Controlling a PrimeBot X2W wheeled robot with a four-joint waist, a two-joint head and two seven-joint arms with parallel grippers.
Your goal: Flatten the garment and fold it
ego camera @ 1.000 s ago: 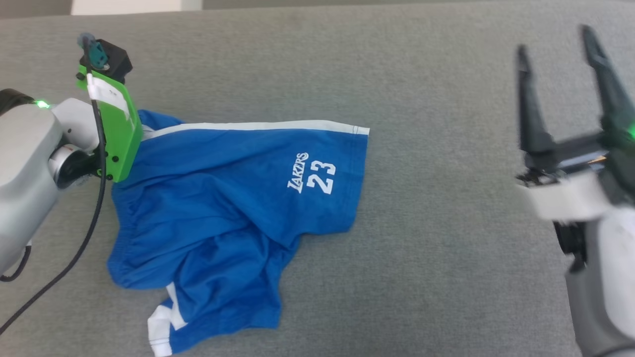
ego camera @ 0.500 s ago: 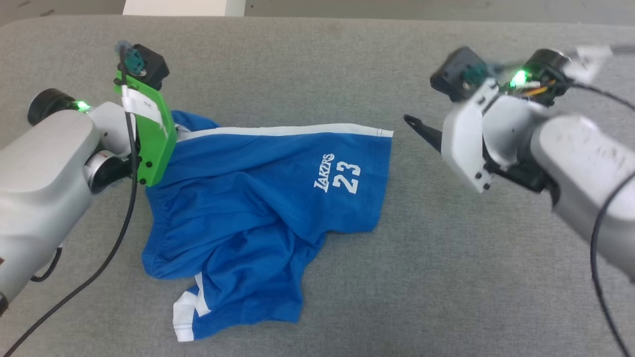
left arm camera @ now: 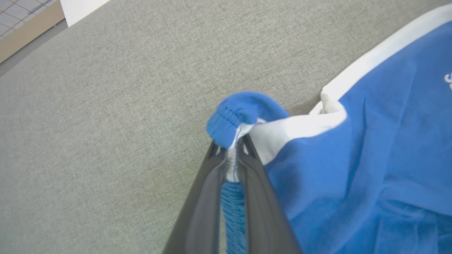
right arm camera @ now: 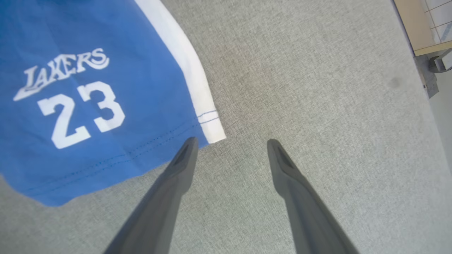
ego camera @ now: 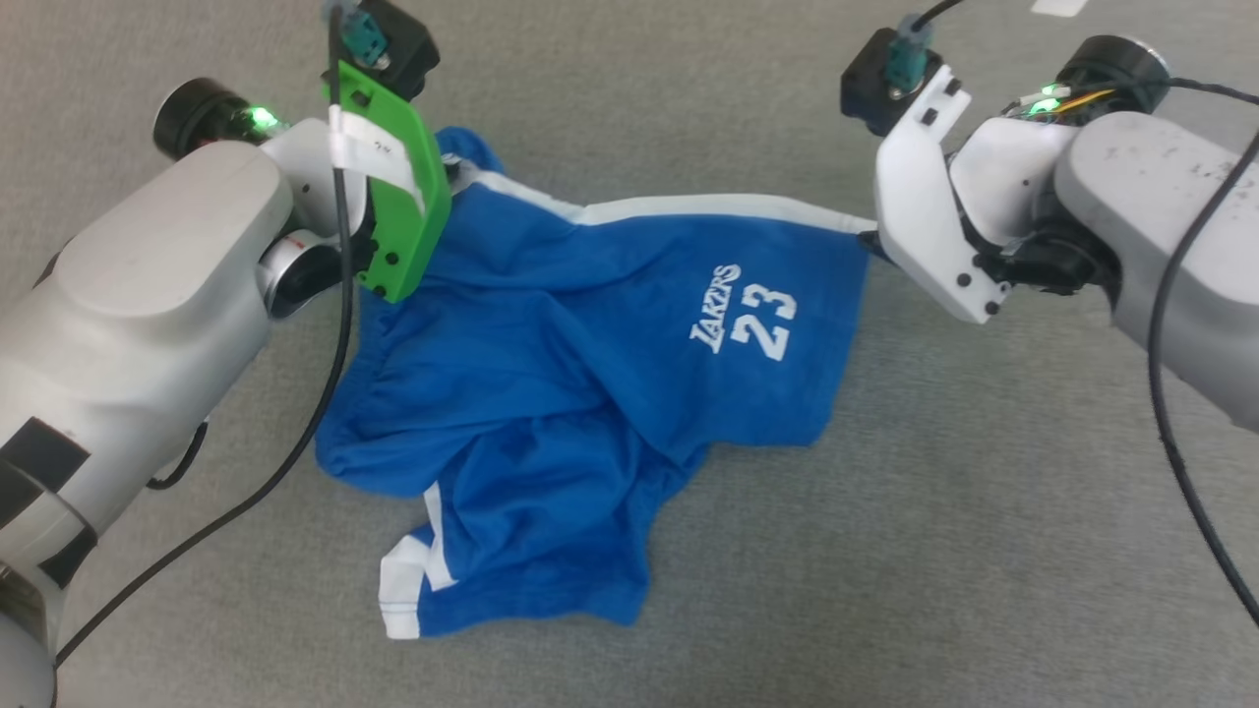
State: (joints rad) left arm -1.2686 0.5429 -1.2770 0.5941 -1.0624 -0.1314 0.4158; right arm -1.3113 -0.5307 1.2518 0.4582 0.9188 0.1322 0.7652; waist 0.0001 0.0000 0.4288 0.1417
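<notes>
- Head view: the garment is lying crumpled on the grey desk with its print facing up. Your left arm is sitting at the garment's waistband corner, your right arm at its far hem corner.
- Left wrist view: your left hand is pinching the garment's waistband edge, its fingers nearly together, and blue elastic is bunching over the tips.
- Right wrist view: your right hand is standing wide and gripping nothing. One fingertip is overlapping the garment's hem beside the white stripe; you cannot tell whether it is touching.
</notes>
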